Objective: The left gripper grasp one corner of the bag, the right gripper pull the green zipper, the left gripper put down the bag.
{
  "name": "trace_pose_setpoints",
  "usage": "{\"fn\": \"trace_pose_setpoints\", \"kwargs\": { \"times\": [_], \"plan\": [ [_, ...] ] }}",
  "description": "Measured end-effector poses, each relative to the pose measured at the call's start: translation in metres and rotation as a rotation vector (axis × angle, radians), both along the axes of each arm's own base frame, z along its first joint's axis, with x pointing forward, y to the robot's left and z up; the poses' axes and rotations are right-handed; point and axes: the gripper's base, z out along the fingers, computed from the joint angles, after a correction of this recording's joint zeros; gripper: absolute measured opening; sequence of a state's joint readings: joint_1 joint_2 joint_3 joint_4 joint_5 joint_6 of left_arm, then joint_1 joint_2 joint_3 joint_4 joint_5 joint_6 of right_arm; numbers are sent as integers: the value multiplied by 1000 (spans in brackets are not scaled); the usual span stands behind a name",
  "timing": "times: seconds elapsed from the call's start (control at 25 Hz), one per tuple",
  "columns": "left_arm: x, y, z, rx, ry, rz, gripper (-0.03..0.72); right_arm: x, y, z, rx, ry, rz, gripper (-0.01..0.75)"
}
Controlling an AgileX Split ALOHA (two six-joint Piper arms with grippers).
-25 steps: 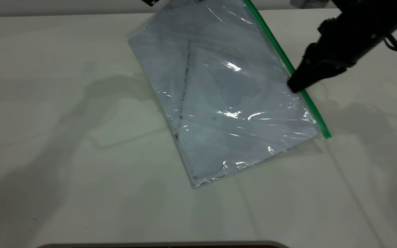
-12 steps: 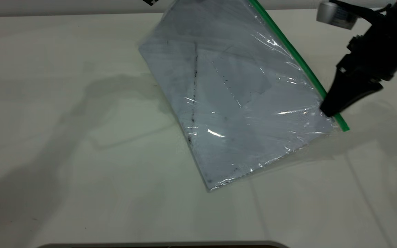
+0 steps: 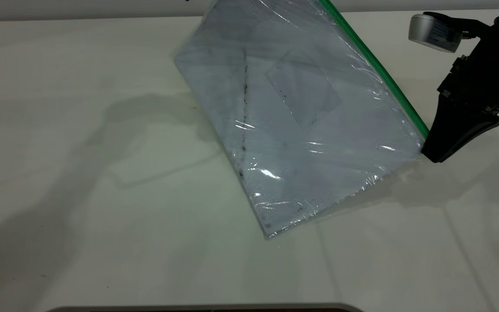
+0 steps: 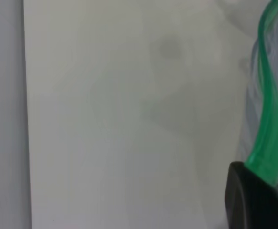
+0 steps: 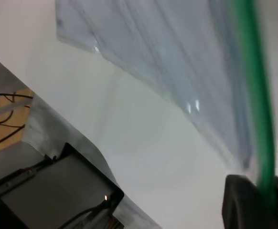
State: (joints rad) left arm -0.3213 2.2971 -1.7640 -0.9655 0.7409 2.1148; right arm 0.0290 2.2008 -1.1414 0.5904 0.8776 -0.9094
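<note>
bag (image 3: 301, 125) light, floppy, slick; right tool (image 3: 432, 152) clamped on green zipper (image 3: 379, 71) end; left tool (image 4: 253, 200) pinching top corner

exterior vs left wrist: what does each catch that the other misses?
Exterior only: most of the bag, tilted with its lower edge on the table, its dark streak and small clear pocket, plus the right end effector at the lower end of the green zipper.

Left wrist only: the left end effector up close, gripping the green-edged corner; the exterior view crops that corner out.

Both: the green zipper, clear plastic and white table.
</note>
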Motion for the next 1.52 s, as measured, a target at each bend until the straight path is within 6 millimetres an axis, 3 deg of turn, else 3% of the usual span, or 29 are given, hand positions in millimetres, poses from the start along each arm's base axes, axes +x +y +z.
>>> {"fn": "trace_pose_setpoints", "kwargs": {
  "times": [0.12, 0.28, 0.48, 0.64, 0.84, 1.04, 1.12, 1.28, 1.52],
  "plan": [
    [1, 4, 0, 3, 4, -4, 53, 2, -1, -1, -3, -21, -19, 147],
    [-1, 3, -3, 0, 33, -30, 53, 5, 0, -1, 0, -47, -42, 303],
    [-5, -7, -29, 11, 115, -21, 56, 11, -2, -3, -27, -102, -69, 486],
    [-7, -16, -43, 19, 151, 6, 100, 15, -5, -4, -54, -151, -88, 542],
    [-4, -16, -46, 10, 201, 101, 300, 19, -6, -4, -76, -190, -103, 549],
    [11, -12, -44, 21, 125, 288, 496, 26, -8, 3, -89, -243, -100, 549],
    [18, -9, -34, -11, 119, 405, 532, 35, -7, 19, -84, -296, -96, 549],
    [18, -6, 13, -107, 170, 573, 549, 56, -5, 71, -49, -424, -81, 550],
    [-7, 8, 76, -73, 349, 746, 550, 66, -1, 176, 9, -624, -80, 551]
  ]
}}
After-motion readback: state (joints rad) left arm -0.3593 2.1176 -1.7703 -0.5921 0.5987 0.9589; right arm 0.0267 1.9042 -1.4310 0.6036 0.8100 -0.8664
